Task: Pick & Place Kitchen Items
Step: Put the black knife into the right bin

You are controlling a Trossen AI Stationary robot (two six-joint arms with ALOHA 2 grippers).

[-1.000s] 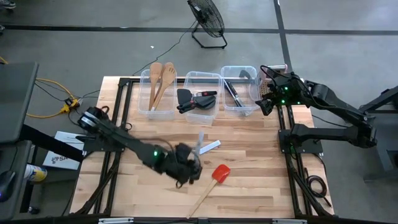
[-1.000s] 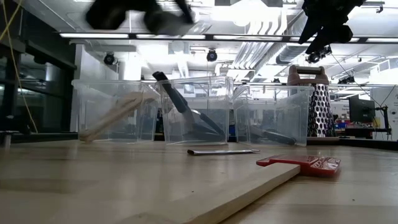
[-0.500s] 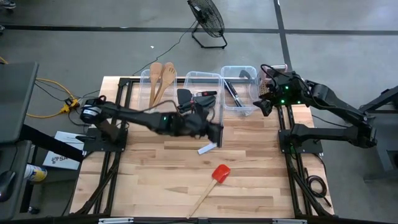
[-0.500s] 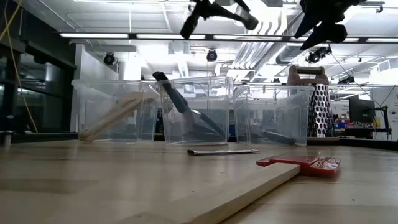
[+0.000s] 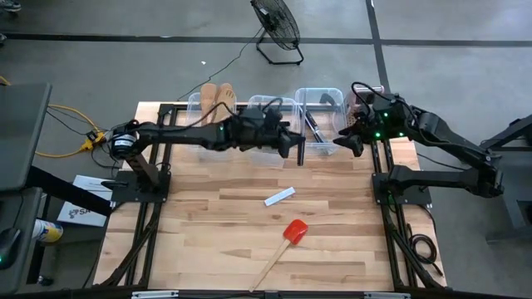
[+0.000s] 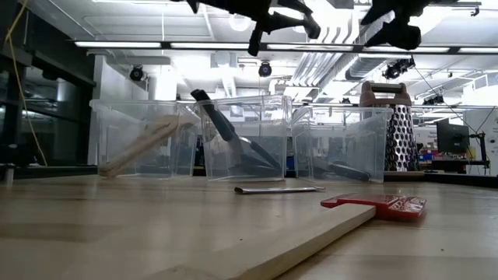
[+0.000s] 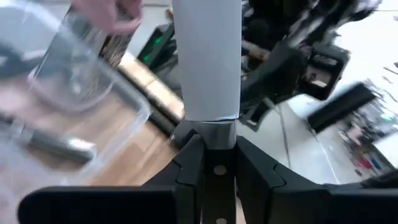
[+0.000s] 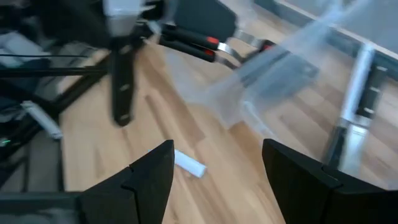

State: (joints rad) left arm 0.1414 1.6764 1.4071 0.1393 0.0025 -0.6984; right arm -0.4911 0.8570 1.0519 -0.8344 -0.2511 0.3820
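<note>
Sorted: utensils in three bins [image 5: 320,124] at 12 o'clock; in transit: knife [image 7: 208,62] pinched by left gripper [image 5: 293,143] there; outstanding: red spatula [image 5: 287,241], 6 o'clock; right gripper [image 5: 345,143] spread, waiting.

Left end effector [image 7: 214,163] clamped on knife [image 7: 208,68], perhaps sheathed, beside clear bin [image 7: 93,118].

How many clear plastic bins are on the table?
3, in a row along the table's far edge: the left bin with wooden spoons, the middle bin partly under the left arm, the right bin holding knives.
</note>
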